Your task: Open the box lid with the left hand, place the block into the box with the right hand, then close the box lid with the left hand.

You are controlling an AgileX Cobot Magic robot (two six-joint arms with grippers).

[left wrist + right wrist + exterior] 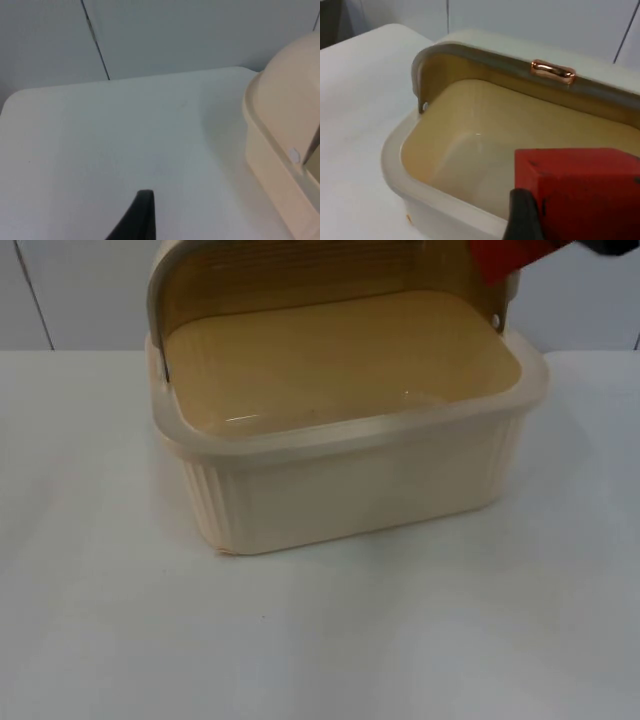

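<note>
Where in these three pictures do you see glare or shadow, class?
Top view: small bright glints on the floor of the box, and a faint shadow on the table beside it. Right wrist view: a highlight on the copper handle of the lid; the red block looks darker on the side below its upper face. Left wrist view: soft shade beside the box.

One box (350, 490) stood on one white table (100, 590), cream, ribbed walls. One lid (485, 55), swung up and back at the box's rear. One copper-coloured handle (553, 71) counted on that lid. One red block (580, 190) above the box opening, a corner of it also seen from the top view. Two hinge pins noted, one at each end of the lid. One grey partition wall (200, 35) behind the table, with vertical seams across it.
</note>
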